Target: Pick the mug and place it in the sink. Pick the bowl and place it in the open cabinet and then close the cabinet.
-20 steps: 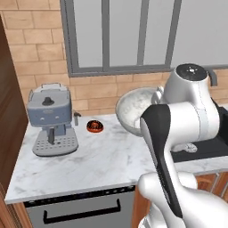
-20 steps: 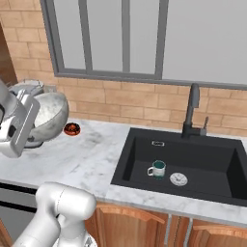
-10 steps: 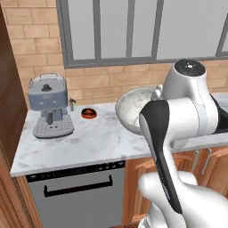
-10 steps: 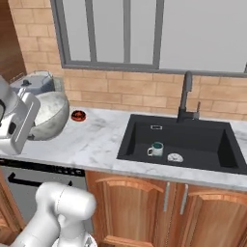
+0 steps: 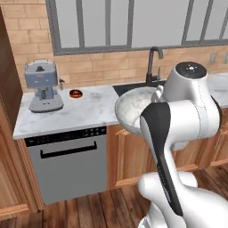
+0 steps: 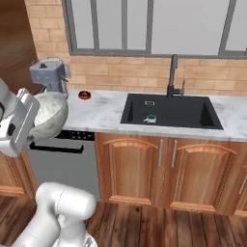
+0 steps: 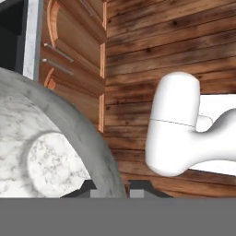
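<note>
Speckled grey bowl (image 5: 133,109) rides clear of the desk (image 5: 84,111), its rim clenched in the claw (image 7: 110,186), lifted presumably for carrying to the cabinet; the mug (image 6: 151,118) already sits in the sink (image 6: 193,116).

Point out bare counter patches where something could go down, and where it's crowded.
The white marble counter is bare between the grey coffee machine and the black rectangular sink, apart from a small orange-red doughnut with dark icing near the brick wall. Another bare strip lies right of the sink. Crowded: the sink, holding the small white mug.
</note>
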